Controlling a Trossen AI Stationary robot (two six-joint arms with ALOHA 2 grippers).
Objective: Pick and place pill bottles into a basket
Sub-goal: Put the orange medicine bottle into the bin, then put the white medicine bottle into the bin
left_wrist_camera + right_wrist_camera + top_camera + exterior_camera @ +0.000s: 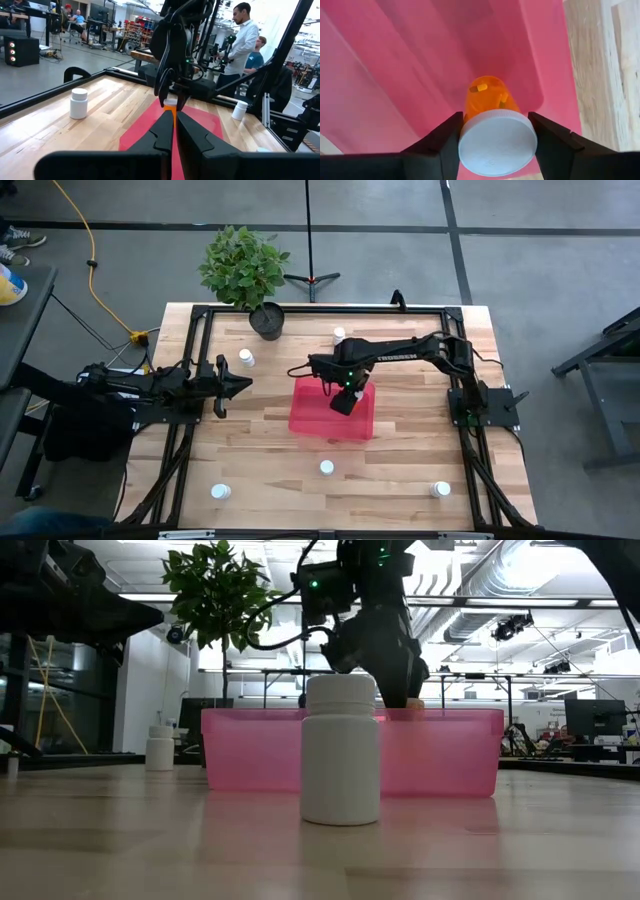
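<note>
The red-pink basket [318,418] stands mid-table. My right gripper [345,400] is over it, shut on the orange pill bottle [487,95] with a white cap. The bottle also shows in the left wrist view [170,103]. White pill bottles stand upright on the table at the far side [339,335], left of the basket [246,358], and near the front edge [327,468], [220,492], [441,490]. My left gripper [238,385] is shut and empty, to the left of the basket. My right gripper pinches the orange bottle's white cap [497,142] by its rim, one finger [445,145] on each side. The fingers come from above, pointing down into the basket. The bottle hangs below them, cap up, its orange body inside the basket. Whether its bottom touches the floor I cannot tell.
A potted plant [245,275] in a dark pot stands at the table's far left. A black frame [300,310] runs round the table edge. In the low view one white bottle [340,750] stands in front of the basket wall [440,755]. People stand beyond the table [242,35].
</note>
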